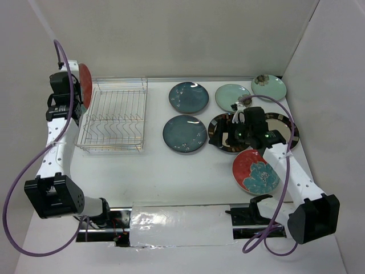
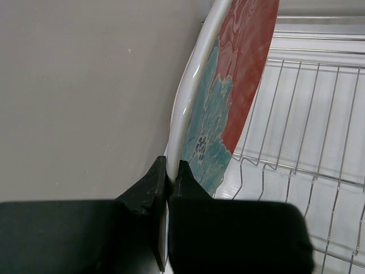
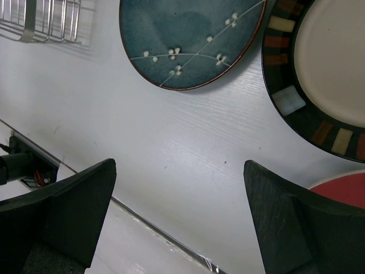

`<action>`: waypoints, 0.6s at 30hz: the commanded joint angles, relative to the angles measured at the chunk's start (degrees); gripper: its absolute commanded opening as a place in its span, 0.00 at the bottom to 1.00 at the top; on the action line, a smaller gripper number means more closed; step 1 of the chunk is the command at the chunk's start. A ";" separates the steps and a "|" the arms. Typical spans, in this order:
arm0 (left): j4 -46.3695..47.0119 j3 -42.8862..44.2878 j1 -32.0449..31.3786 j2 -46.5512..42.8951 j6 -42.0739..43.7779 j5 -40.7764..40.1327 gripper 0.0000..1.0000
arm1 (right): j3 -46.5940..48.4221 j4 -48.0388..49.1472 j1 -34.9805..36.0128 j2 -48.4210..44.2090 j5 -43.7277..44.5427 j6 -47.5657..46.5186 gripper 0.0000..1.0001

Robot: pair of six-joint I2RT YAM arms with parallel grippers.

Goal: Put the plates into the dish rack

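Observation:
My left gripper (image 1: 73,94) is shut on the rim of a red plate with a teal flower (image 1: 85,84) and holds it on edge at the left end of the wire dish rack (image 1: 114,117). In the left wrist view my gripper (image 2: 173,170) pinches the plate (image 2: 242,80), with the rack (image 2: 311,114) to the right. My right gripper (image 1: 215,137) is open and empty above the left edge of a cream plate with a dark rim (image 1: 223,123). In the right wrist view it (image 3: 179,177) hovers over bare table between a dark teal plate (image 3: 188,40) and the cream plate (image 3: 331,68).
Flat on the table lie two dark teal plates (image 1: 189,97) (image 1: 185,133), two pale mint plates (image 1: 231,96) (image 1: 268,87), a second cream plate (image 1: 285,124) and a second red plate (image 1: 255,171). White walls stand on three sides. A taped strip (image 1: 182,222) lies along the near edge.

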 commanded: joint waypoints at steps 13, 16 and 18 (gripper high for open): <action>16.23 -10.07 3.62 -4.09 -2.51 0.10 0.00 | -0.96 0.65 1.08 -1.83 1.45 -0.99 0.99; 16.23 -13.15 3.63 -5.76 -3.74 0.11 0.02 | -0.96 0.65 1.60 -1.83 1.45 -0.99 0.99; 15.71 -14.64 4.15 -6.47 -5.41 0.11 0.07 | -0.96 0.65 1.60 -1.83 1.45 -0.99 0.99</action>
